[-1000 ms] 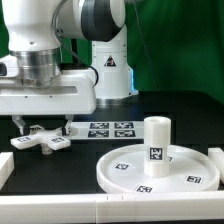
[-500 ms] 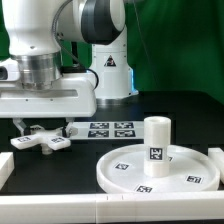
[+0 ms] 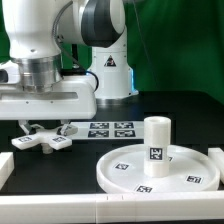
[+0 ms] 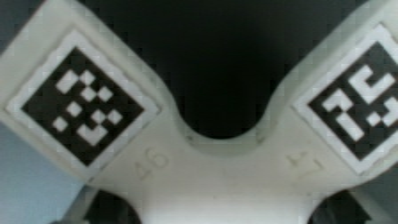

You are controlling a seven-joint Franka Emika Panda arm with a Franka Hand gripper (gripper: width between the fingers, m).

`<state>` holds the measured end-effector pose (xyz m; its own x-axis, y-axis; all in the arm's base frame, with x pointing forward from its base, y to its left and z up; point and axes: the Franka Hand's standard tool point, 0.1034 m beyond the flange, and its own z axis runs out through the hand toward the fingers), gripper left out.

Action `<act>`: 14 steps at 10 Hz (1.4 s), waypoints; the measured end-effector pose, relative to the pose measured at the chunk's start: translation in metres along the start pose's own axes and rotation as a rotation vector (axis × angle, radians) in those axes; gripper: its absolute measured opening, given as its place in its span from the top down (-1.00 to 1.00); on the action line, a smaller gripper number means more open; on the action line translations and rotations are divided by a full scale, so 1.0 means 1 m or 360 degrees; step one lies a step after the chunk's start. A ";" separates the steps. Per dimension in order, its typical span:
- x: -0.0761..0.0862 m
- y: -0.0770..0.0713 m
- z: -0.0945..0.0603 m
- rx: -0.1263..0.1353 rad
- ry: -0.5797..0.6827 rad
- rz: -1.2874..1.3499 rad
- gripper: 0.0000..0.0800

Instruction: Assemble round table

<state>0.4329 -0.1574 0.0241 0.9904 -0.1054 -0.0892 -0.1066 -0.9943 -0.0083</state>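
Observation:
The white cross-shaped foot rests on the black table at the exterior view's left. My gripper is lowered straight over it, with a finger on each side of its middle; the jaws stand apart and look open. In the wrist view the foot fills the picture, with two tagged arms spreading away and my dark fingertips at its sides. The short thick leg stands upright on the large rimmed round disc at the exterior view's right, well away from the gripper.
The marker board lies flat on the table behind the disc, in front of the robot's base. A low white wall runs along the near edge, with white blocks at the left and right.
The gripper has shifted very slightly over the foot and its fingers seem a little closer together. The foot has shifted slightly right; the disc and leg have not moved.

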 end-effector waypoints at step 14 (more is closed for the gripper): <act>0.063 -0.153 -0.100 0.0102 0.0011 0.0035 -0.12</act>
<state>0.5199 -0.0137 0.1190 0.9884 -0.1273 -0.0834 -0.1333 -0.9886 -0.0701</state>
